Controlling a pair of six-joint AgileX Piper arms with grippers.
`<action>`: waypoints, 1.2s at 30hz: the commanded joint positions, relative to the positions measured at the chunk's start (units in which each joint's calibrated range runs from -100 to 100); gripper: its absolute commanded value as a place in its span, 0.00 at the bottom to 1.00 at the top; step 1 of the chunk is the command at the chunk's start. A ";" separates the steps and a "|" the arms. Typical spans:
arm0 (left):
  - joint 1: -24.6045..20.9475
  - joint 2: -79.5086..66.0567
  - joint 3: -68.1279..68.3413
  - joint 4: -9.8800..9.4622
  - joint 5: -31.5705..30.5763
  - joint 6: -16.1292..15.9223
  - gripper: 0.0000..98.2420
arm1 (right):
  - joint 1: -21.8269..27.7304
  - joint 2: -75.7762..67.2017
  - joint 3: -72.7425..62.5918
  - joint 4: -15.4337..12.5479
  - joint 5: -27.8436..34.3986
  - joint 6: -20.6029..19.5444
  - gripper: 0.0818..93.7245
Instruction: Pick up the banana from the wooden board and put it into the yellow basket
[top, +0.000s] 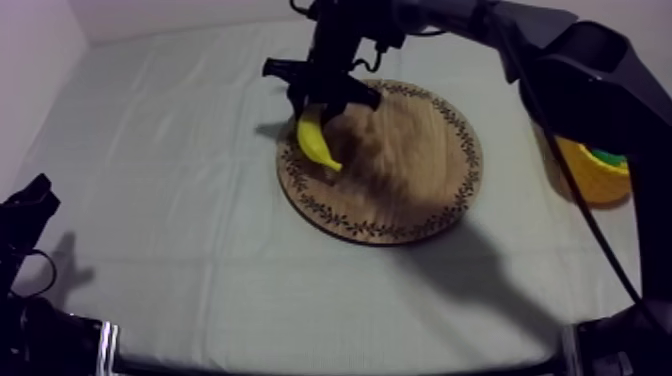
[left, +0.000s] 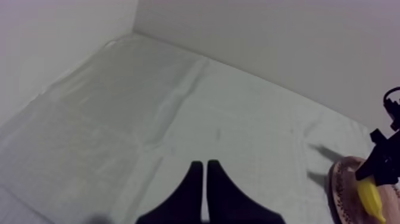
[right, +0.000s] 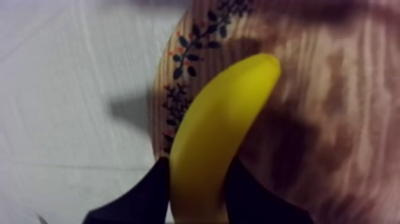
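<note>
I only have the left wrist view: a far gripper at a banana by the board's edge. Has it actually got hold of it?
Observer: Yes. In the right wrist view the right gripper is shut on the banana, with one black finger at each side of its near end.
Operator: Good. Where is the basket from there?
Observer: From the top, the yellow basket stands at the table's right side, to the right of the wooden board and partly behind the right arm, with something green in it.
</note>
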 joint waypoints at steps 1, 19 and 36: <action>-0.02 0.02 0.03 -0.01 -0.01 0.00 0.00 | 0.19 -2.45 1.62 -0.08 -0.06 0.07 0.25; -0.02 0.02 0.03 -0.01 -0.01 0.00 0.00 | 1.01 -23.83 12.45 2.40 2.85 2.64 0.24; -0.02 0.02 0.03 -0.01 -0.01 0.00 0.00 | 1.31 -32.84 16.46 3.98 6.00 7.65 0.22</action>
